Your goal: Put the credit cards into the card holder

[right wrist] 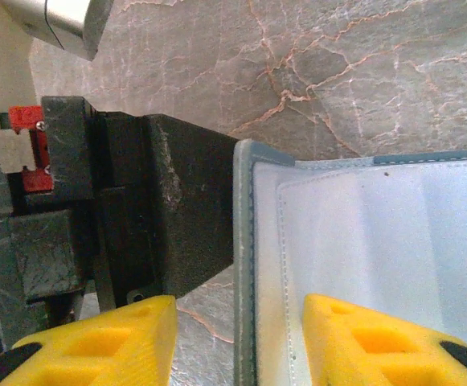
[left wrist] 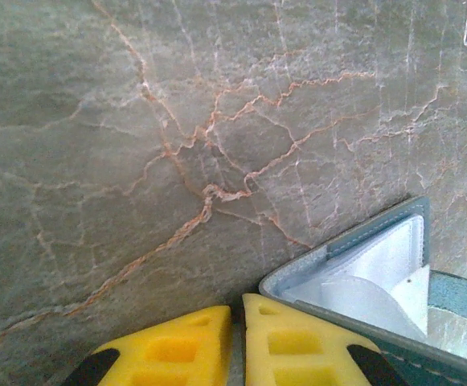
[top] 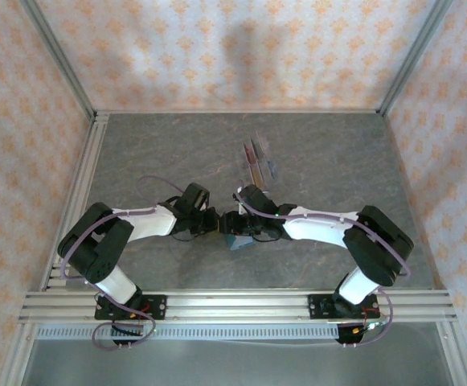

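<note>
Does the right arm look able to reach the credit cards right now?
Probably yes: the credit cards stand beyond it across the table, nothing between. The right gripper straddles an edge of the card holder, so it must back off first.

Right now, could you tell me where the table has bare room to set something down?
Bare marble lies between the left rail and the card rack, between the rack and the right wall, and along the near edge between the left arm and right arm. The centre is crowded: both arms meet at the card holder.
</note>
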Controlling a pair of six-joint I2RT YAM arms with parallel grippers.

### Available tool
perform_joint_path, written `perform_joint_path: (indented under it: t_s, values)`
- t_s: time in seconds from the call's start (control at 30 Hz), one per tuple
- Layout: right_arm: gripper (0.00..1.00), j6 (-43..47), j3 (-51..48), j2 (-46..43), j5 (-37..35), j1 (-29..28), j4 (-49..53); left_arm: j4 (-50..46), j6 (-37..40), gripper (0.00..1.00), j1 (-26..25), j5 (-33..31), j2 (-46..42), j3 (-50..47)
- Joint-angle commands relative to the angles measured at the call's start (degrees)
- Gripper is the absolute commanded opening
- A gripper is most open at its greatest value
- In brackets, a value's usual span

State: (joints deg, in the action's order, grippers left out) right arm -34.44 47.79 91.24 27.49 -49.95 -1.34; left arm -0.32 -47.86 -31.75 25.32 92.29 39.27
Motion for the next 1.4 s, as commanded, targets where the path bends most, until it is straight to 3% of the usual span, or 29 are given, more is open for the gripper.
perform_joint_path:
  t_s: [0.0, 0.47, 0.93, 1.03, 1.37]
  values:
    - [0.45, -1.83, 0.18, -1.74, 10.60, -1.08, -14.05, -0.21, -0.15, 0.14, -2.00, 5.09, 3.70, -1.57]
    - [0.45, -8.85, -4.99, -0.59, 17.95, 1.77, -30.10, 1.08, 0.14, 0.13, -1.48, 5.44, 5.79, -2.00]
    - [0.27, -10.87, -7.35, 3.34, 20.33, 3.24, -38.80, 1.27, 0.31, 0.13, -1.39, 5.62, 6.36, -1.92]
    - [0.21, -9.86, -7.14, 3.87, 19.82, 3.28, -37.47, 1.37, 0.26, 0.13, -1.39, 5.70, 6.63, -1.96]
    - [0.22, -4.27, -6.18, 4.14, 13.53, 3.03, -26.10, 0.16, 0.73, 0.16, -1.34, 5.90, 5.28, -1.56]
